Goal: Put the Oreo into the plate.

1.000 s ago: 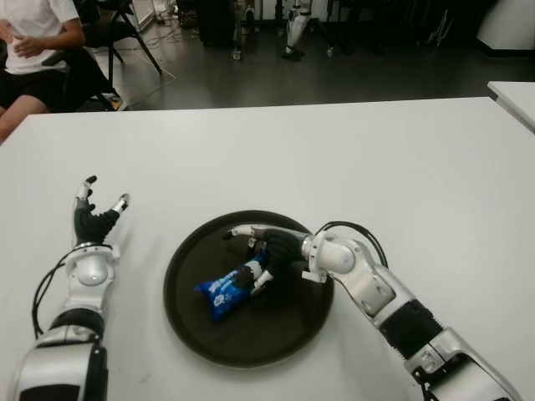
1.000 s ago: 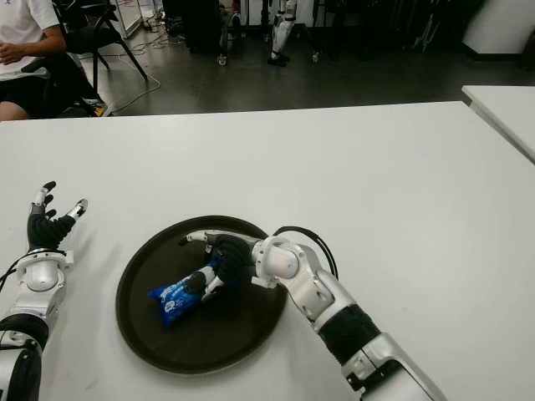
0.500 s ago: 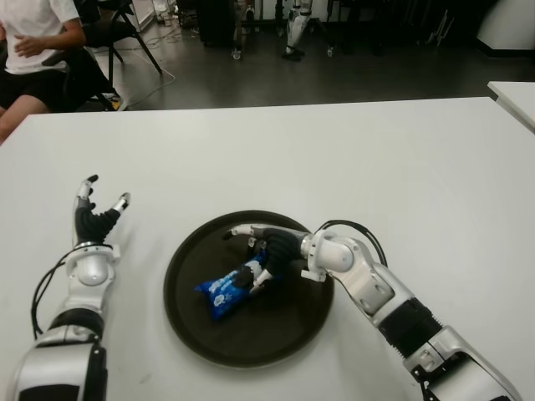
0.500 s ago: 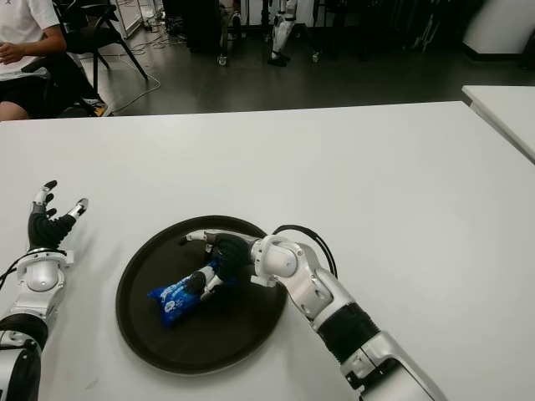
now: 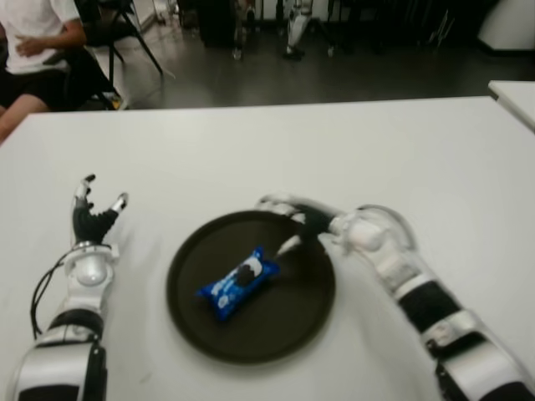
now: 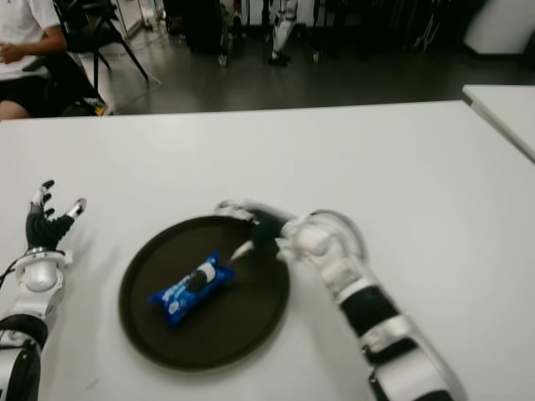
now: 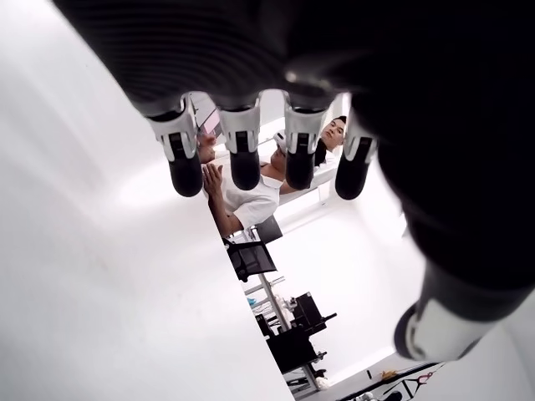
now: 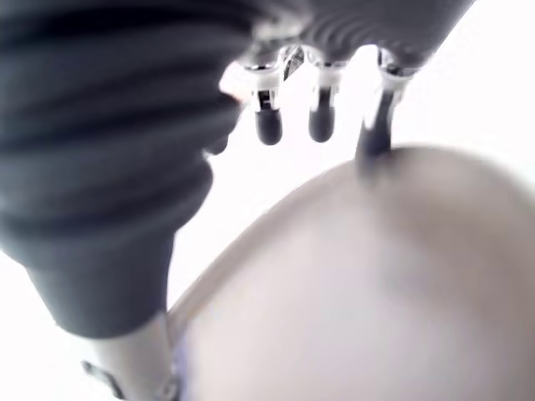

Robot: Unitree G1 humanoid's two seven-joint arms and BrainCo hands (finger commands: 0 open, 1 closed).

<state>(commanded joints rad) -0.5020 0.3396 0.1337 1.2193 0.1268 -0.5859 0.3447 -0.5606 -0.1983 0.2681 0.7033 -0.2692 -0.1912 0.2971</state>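
Observation:
The blue Oreo packet (image 5: pixel 238 282) lies flat in the middle of the round black plate (image 5: pixel 201 334) on the white table. My right hand (image 5: pixel 291 224) hovers over the plate's far right rim, a short way from the packet, its fingers spread and holding nothing. In the right wrist view the fingers (image 8: pixel 320 117) hang loose above the plate (image 8: pixel 401 276). My left hand (image 5: pixel 90 219) shows on the table far to the left of the plate, fingers spread.
A seated person (image 5: pixel 38 42) is at the far left beyond the table (image 5: pixel 351 150). A second white table's corner (image 5: pixel 514 92) shows at the right. Chairs and equipment stand on the dark floor behind.
My right hand has let go of the Oreo packet and pulled back up and to the right. The packet now lies free in the plate. The left hand has not moved.

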